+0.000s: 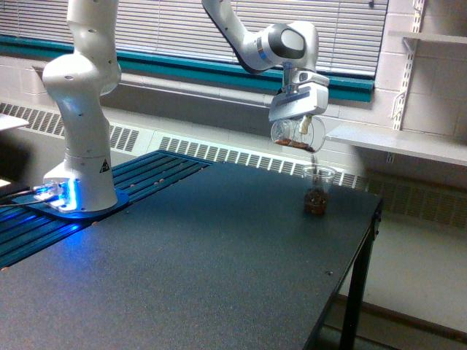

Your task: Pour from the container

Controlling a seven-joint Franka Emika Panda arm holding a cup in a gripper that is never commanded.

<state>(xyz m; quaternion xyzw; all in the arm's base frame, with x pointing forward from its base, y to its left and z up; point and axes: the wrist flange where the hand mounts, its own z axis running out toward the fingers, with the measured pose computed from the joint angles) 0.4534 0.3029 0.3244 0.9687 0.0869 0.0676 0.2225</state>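
At the left of the frame stands the arm's white base (79, 146), bolted beside a blue slatted panel (95, 211) and well apart from the work, so the dark surface (197, 277) in the middle lies free for the pour. From there the arm reaches across the top of the frame to its wrist, right of centre. Under the wrist the hand (295, 117) is clamped around the container (295, 133), a small clear vessel held tipped, its mouth turned down and toward the right of the frame. That tilt lets the brown material inside slide to the lip; a thin trickle hangs below it.

Directly beneath, near the right edge of the surface, a clear tapered cup (317, 191) stands upright with a brown heap in its bottom. The container hovers just above its rim, apart from it, probably so the falling stream lands inside without scattering. Little appears left in the container, so the pour looks close to finished.
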